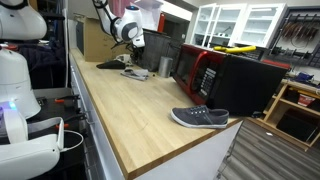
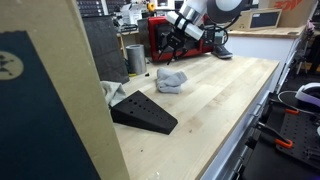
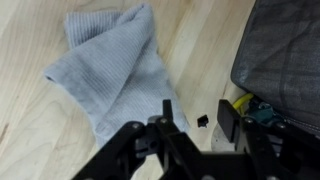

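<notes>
Although the tool [image 3: 170, 128] hangs right over the lower corner of the cloth [image 3: 115, 70], at the bottom centre of the wrist view, its fingers look neither wide apart nor plainly together. I cannot tell whether they pinch the fabric or only stand about it. The grey knitted cloth lies folded over itself on the pale wooden surface [image 3: 30, 130] and fills the upper left and middle of that frame. It is slack and flat, kept in place by its own weight, and its doubled corner points away from the tool. A dark mesh thing [image 3: 285, 60] sits at the upper right of the wrist view, just beside the cloth; what it is I cannot tell. In both exterior views the arm bends down from above, so the tool [image 1: 130, 45] is near the cloth [image 1: 135, 72] at the upper middle of the frame. A black wedge [image 2: 143, 110] lies on its broad base near the cloth [image 2: 170, 80], toward the lower middle. A metal can [image 2: 135, 58] stands upright just behind. A grey shoe [image 1: 200, 117] rests on its sole at the lower right, well apart from the tool. A red and black microwave [image 1: 210, 75] stands at the right, behind the shoe. Counted: two cloths, one wedge, one can, one shoe, one microwave, one tool.
</notes>
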You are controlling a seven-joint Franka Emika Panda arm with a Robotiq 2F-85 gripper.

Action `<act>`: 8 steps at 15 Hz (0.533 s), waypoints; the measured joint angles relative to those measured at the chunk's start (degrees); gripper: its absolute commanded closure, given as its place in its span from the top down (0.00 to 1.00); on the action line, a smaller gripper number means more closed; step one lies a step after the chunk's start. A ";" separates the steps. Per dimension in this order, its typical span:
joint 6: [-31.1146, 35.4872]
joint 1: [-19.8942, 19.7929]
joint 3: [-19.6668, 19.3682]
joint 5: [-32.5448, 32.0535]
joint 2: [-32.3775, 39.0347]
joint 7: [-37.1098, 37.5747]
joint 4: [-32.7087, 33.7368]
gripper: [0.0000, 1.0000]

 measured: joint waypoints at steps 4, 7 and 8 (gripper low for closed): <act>0.13 7.58 -4.12 16.19 -3.41 -7.68 0.05 0.00; 0.12 9.14 -5.32 16.21 -3.56 -5.19 0.05 0.00; 0.12 9.14 -5.62 16.21 -3.57 -4.68 0.05 0.00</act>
